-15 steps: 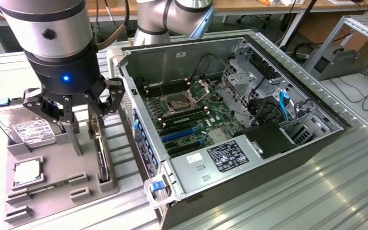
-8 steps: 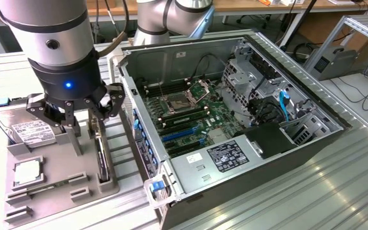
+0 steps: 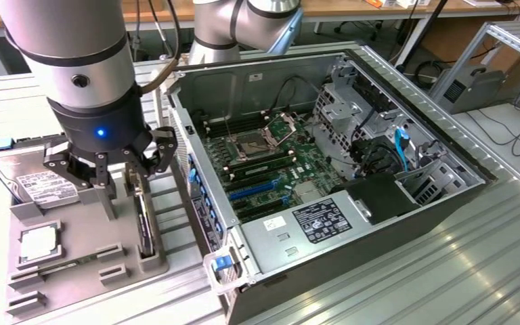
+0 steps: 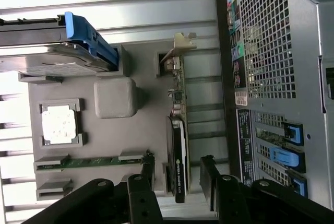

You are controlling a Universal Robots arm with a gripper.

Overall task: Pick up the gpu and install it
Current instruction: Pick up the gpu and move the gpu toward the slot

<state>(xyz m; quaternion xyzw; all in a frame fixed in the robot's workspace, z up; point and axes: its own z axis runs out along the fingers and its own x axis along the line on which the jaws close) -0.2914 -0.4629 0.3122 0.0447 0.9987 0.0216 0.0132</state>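
Fingers (image 4: 209,174) apart, one on each side of the gpu (image 4: 178,130), a thin dark card with a green board and a silver bracket. I see a gap on both sides, so nothing is clamped. The black gripper (image 4: 177,158) hangs over the card's shrouded end.

The card stands on edge in a slot along the edge of the grey moulded tray (image 4: 57,85) nearest the open black computer case (image 3: 260,64).

My call on handling: light, stiff and fragile. I would grip the flat faces of the black shroud, not the bare board or bracket. The smooth plastic could slip.

Other tray pockets:
- silver hard drive with blue rail (image 4: 47,51), at the far edge
- small square silver chip (image 4: 60,125)
- long green memory stick (image 4: 88,162)

One short slot by the stick looks empty, though I can't see it well. In the case, the green motherboard's blue card slots (image 3: 255,191) appear unfilled.
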